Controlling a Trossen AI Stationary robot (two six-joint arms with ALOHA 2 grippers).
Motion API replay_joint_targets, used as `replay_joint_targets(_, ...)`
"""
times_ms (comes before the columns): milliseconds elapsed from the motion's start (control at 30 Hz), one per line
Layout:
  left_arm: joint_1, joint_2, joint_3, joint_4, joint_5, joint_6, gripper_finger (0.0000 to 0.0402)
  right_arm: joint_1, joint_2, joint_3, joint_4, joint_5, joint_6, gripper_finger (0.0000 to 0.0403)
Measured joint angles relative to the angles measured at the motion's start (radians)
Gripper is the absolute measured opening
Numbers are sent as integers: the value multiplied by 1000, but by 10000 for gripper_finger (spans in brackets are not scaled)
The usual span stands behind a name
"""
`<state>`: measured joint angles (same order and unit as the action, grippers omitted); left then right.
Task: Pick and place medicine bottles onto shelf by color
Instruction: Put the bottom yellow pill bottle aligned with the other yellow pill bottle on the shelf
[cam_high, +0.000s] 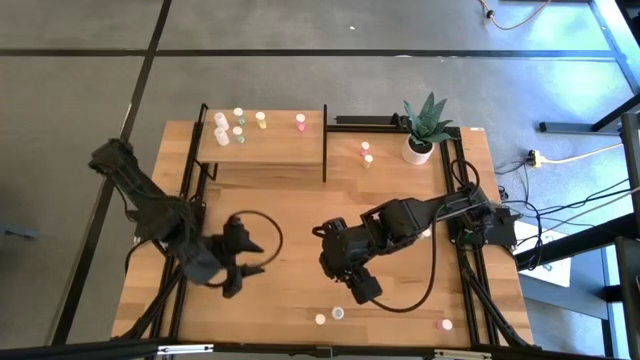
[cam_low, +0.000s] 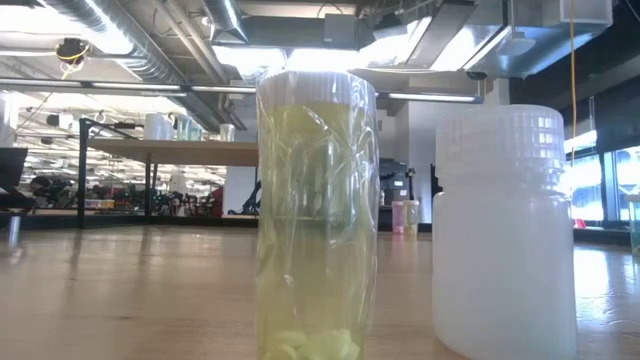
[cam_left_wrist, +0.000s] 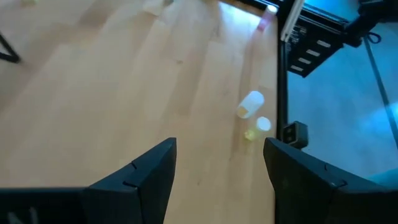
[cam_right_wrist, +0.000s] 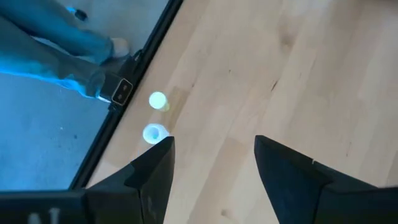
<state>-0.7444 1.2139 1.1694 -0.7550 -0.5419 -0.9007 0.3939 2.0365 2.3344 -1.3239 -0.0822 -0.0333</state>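
Both jaws are spread wide, empty: left gripper (cam_high: 243, 268) and right gripper (cam_high: 362, 288) hover mid-table. Some medicine bottles (cam_high: 240, 124) already sit on the shelf (cam_high: 262, 150); three loose bottles (cam_high: 329, 316) wait near the front edge. Looks like a reach-and-grab comes next.

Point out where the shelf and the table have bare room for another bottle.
The shelf is bare along its near strip and between the yellow-topped bottle and the pink-topped bottle; its far left corner is crowded. The table is bare between shelf and grippers. The left gripper and right gripper, both open, crowd the near middle.
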Motion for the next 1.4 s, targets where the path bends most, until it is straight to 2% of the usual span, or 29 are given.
replay_joint_targets(200, -35, 92, 0, 63, 11, -10, 235, 8, 0, 0, 2, 1, 52, 219)
replay_joint_targets(333, -35, 112, 0, 73, 96, -2, 235, 13, 0, 0, 22, 9, 124, 209)
replay_joint_targets(533, -35, 139, 0, 133, 170, 152, 235, 14, 0, 0, 44, 9, 242, 202)
replay_joint_targets(667, -35, 156, 0, 169, 163, 227, 235, 17, 0, 0, 43, 10, 284, 202)
replay_joint_targets(767, -35, 176, 0, 203, 140, 231, 235, 19, 0, 19, 19, 11, 285, 202)
replay_joint_targets(967, -35, 231, 0, 267, 106, 231, 235, 38, -55, 17, 8, 87, 260, 202)
replay_joint_targets(1167, -30, 295, 4, 379, 97, 227, 235, 92, -109, 17, 8, 91, 211, 202)
replay_joint_targets(1400, -3, 414, 128, 389, 100, 256, 235, 152, -142, 17, 4, 117, 179, 202)
